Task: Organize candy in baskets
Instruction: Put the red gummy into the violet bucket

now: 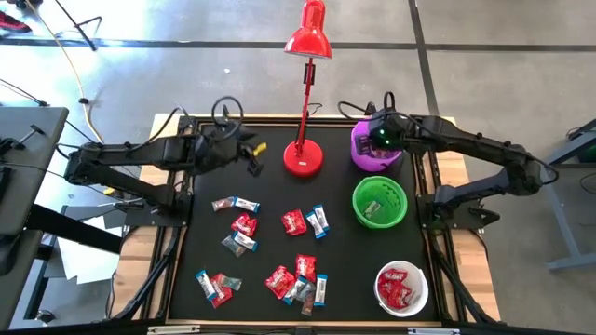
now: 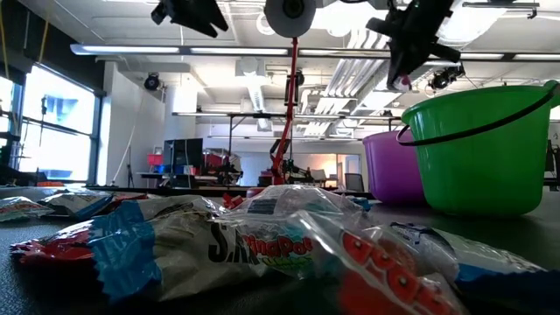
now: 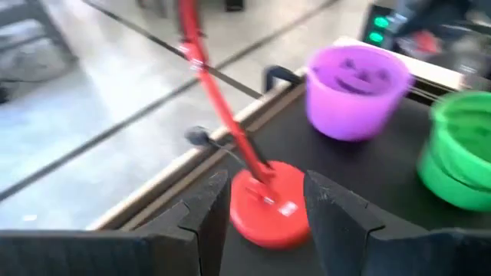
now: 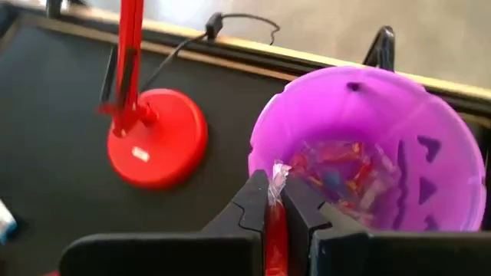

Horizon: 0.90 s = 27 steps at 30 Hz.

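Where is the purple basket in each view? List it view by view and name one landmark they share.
High view: purple basket at the table's far right, under the right gripper.
Low view: right of centre, partly behind the green basket.
Left wrist view: upper right.
Right wrist view: right half, candy inside.
Shared landmark: the red lamp, its base beside the purple basket.

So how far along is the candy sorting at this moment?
Partly done: the white basket holds red candies and the purple basket already has some. In hand: the right pincer pinches a red-wrapped candy above the purple basket. Left: loose candies scattered on the mat; the left pincer is open, empty.
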Tool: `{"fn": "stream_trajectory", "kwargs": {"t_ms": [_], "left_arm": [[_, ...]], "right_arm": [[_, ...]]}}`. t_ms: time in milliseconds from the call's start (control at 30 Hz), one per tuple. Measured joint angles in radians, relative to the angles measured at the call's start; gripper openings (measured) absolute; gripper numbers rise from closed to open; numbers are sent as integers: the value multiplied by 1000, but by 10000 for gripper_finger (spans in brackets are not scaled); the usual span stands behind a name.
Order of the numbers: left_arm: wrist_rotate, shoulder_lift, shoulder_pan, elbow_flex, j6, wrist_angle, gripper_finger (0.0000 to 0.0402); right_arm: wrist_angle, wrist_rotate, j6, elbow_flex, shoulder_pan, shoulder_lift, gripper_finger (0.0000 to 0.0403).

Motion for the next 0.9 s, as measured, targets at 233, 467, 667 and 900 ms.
{"fn": "stream_trajectory", "kwargs": {"t_ms": [233,467,667,900], "left_arm": [[-45,-10,152,0,28,89,151],[-45,-10,307,0,-6,150,151],[-15,-10,420,0,-124,150,151],[48,-10,490,0,-195,150,151]], "right_arm": [[-7,-15,-184,0,-106,5,10],[-10,54,-249,0,-201,5,10],[-11,71,-304,0,-286,5,10],[-12,-144,-419,0,-364,41,36]]}}
